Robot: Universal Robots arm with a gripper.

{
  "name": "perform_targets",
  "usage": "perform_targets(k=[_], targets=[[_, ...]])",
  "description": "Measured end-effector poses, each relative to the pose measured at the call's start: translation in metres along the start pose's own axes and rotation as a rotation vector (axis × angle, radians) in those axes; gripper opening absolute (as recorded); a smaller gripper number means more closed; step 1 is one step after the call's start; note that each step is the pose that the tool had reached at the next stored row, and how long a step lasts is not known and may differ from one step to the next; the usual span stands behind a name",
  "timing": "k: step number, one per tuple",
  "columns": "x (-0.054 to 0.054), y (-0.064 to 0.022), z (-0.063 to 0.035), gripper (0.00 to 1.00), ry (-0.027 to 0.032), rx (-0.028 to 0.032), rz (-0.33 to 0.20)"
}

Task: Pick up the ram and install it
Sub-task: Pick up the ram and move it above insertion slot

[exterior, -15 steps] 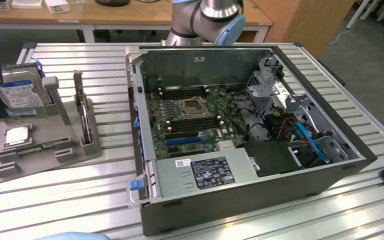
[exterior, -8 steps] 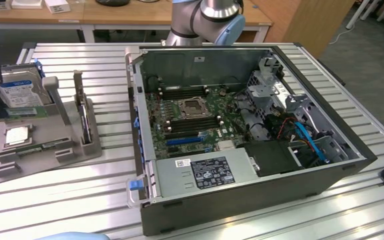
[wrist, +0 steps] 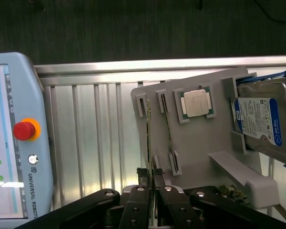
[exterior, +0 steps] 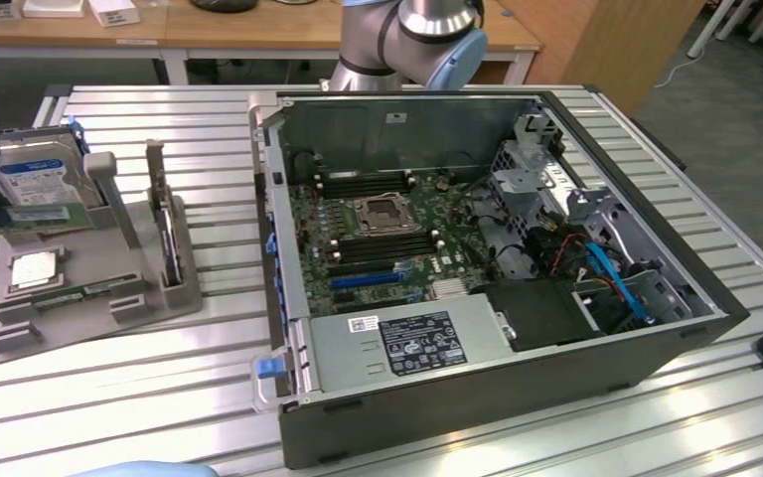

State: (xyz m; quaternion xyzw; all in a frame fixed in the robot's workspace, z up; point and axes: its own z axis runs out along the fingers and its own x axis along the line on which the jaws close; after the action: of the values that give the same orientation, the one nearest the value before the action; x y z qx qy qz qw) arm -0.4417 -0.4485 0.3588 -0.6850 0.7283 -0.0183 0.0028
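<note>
Exterior view: beyond your slatted table, find a wooden desk at 12 o'clock, wooden cabinet at 1 o'clock, grey floor at 2 o'clock.

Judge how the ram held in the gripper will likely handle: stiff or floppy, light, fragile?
Probably stiff: the ram, pinched in the gripper, runs straight with no visible sag. Likely light, being a thin, narrow green board. Possibly fragile: edge-on it looks like a line.

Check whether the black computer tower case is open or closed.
Open: the black tower case has no side panel on; its green motherboard shows inside.
</note>
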Motion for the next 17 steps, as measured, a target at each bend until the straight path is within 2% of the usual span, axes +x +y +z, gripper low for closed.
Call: perform_targets(k=[11,17], targets=[[0.0,-0.0016,-0.0219,0.13,0.0002,-0.0052,0.0],[0.0,-0.0042,-0.0253,0.13,0.0003,-0.0058,0.0]])
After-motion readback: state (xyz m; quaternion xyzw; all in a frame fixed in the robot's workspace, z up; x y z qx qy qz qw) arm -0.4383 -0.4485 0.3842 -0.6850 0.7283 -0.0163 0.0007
